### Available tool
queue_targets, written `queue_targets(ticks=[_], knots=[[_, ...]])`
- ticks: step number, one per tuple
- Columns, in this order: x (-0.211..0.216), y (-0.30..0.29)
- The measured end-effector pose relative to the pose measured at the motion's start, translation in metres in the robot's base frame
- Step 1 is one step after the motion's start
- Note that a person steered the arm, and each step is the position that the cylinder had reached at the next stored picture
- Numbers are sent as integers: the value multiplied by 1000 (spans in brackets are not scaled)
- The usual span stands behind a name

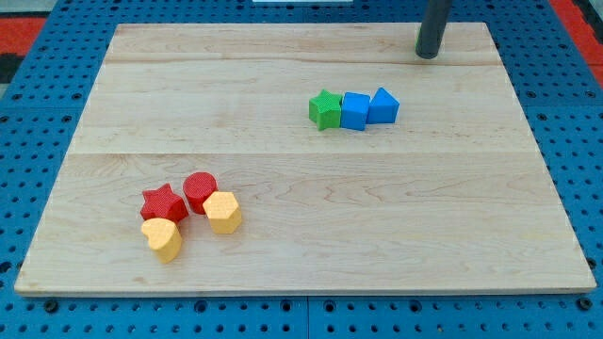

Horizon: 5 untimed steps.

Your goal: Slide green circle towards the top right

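Tip (429, 55) well up-right of green star (325, 110)

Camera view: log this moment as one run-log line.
my tip: view's top right, touching no block | green star: left end of row with blue blocks | red and yellow cluster: bottom left | green circle: likely the block mostly hidden by my gripper
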<state>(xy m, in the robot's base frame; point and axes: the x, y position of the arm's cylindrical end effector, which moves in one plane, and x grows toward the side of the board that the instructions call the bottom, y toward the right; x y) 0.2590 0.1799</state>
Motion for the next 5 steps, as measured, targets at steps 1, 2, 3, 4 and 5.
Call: queue_targets(ticks=[1, 2, 3, 4, 5], knots=[[-1, 5], [-18, 41], [-45, 50], [-60, 27], [-66, 19]])
